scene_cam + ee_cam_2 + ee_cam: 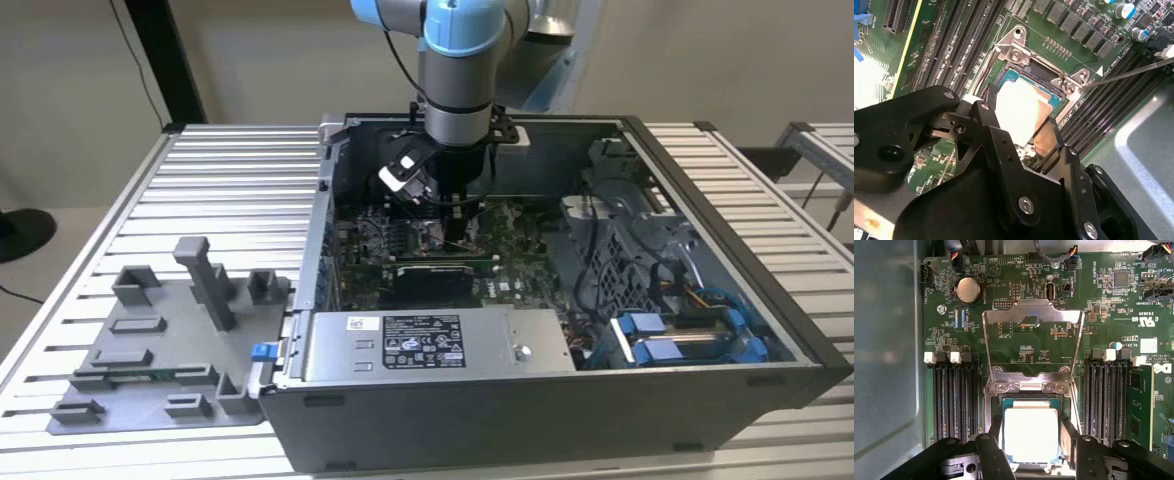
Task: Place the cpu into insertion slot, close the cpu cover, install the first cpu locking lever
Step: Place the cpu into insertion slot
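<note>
I have the arm reaching down into the open computer case [694, 330] on the bench [227, 180]. In the first wrist view the gripper [1031, 426] is right over the insertion slot [1029, 399] on the green board. The cpu [1030, 437] lies flat in the slot with its shiny silver face up. One black finger [995, 432] is just beside the cpu on one side, and another is just beside it on the far side. I cannot tell if the gripper is squeezing the cpu or has let go. The cpu cover [1064, 316] is open and tipped back from its hinge at the slot's edge. In the second wrist view a thin metal lever [1134, 70] sticks out from the slot's corner. Long black memory slots [954, 400] run on both sides.
</note>
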Controlling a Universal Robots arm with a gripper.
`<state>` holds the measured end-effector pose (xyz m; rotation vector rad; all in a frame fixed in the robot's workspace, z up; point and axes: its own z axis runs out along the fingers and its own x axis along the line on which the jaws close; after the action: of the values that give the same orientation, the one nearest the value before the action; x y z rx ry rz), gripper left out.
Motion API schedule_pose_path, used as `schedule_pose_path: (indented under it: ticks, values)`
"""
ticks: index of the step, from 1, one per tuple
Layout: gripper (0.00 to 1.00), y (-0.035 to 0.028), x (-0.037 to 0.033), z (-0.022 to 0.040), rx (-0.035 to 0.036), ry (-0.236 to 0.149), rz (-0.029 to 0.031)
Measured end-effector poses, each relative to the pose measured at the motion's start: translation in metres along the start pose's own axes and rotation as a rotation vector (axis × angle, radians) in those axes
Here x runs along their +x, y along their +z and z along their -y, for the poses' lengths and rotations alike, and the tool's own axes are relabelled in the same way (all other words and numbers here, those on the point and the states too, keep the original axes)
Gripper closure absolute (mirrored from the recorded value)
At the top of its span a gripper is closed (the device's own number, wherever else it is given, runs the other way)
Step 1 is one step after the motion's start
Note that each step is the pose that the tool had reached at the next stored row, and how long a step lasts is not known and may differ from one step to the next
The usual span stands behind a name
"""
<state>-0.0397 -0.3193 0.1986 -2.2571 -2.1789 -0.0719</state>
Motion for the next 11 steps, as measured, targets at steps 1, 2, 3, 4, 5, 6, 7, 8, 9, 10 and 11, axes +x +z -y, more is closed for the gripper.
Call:
schedule_pose_path:
  ticks: [1, 2, 3, 4, 5, 6, 7, 8, 9, 10, 11]
  values:
    - [1.0, 0.0, 0.0, 0.0, 0.0, 0.0, 0.0]
    - [1.0, 0.0, 0.0, 0.0001, 0.0, 0.0, 0.0001]
    - [1.0, 0.0001, 0.0, 0.0001, 0.0, 0.0, 0.0]
    - [1.0, 0.0001, -0.0002, 0.0001, -0.0001, 0.0, -0.0003]
    - [1.0, 0.0001, -0.0002, 0.0001, -0.0001, 0.0, -0.0002]
    - [1.0, 0.0001, -0.0003, 0.0001, 0.0, 0.0, 0.0]
    - [1.0, 0.0, -0.0004, 0.0002, 0.0001, 0.0, 0.0]
    - [1.0, 0.0, -0.0004, 0.0002, 0.0, 0.0, 0.0]
    - [1.0, 0.0001, -0.0004, 0.0002, 0.0, 0.0, 0.0]
    - [1.0, 0.0001, -0.0005, 0.0003, 0.0, 0.0, 0.0001]
    - [1.0, 0.0002, -0.0005, 0.0003, 0.0001, 0.0, 0.0002]
